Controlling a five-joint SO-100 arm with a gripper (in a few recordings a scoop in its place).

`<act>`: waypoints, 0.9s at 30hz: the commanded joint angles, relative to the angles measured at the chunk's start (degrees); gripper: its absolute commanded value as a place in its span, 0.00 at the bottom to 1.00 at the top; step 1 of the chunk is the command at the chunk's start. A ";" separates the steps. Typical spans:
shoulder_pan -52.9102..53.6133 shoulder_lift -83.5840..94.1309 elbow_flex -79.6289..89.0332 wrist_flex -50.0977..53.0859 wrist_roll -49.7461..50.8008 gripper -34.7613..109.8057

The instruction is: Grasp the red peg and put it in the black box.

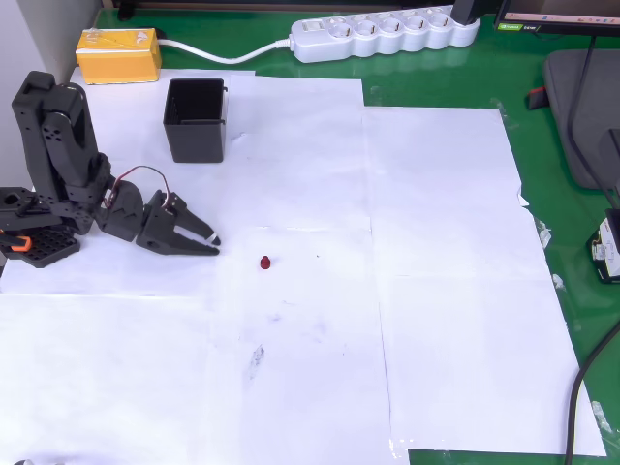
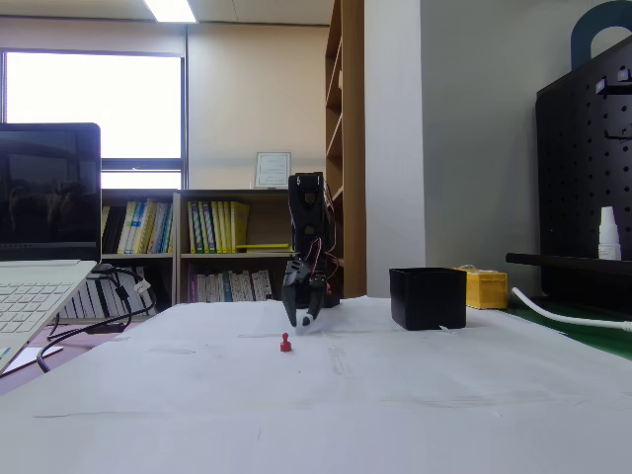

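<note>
- The red peg (image 1: 264, 262) is standing upright on the white paper sheets (image 1: 436, 291), untouched; all positions below are given relative to it.
- In the overhead view the gripper (image 1: 208, 242) is lying low over the paper to the left of the peg, near it but apart, tips pointing toward it. In the fixed view the gripper (image 2: 304, 321) is hanging just behind the peg (image 2: 285, 343).
- The fingers are sitting nearly together with only a sliver of gap at the tips, and they are holding nothing.
- The black box (image 1: 195, 119) is standing up and to the left of the peg in the overhead view, well apart, open top facing up. In the fixed view the box (image 2: 428, 297) is standing to the peg's right.
- The yellow box (image 1: 118, 54) and power strip (image 1: 386, 36) are lying beyond the black box, farther still from the peg.
- Judgement: the grasp is not yet begun.
- Risk: advancing with jaws this narrow is likely to knock the peg over or push it along the paper.
- Risk: the peg being tiny and rounded, an off-centre pinch is liable to squirt it out sideways.
- Risk: a loose hold could be dropping it short of the box walls during the carry.
</note>
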 commanded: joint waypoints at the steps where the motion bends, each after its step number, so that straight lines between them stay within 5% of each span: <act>1: 0.97 2.99 -0.53 -3.96 -0.18 0.24; 16: 0.97 6.15 4.57 -2.55 0.53 0.24; 27: 1.05 14.68 9.23 -12.39 0.62 0.24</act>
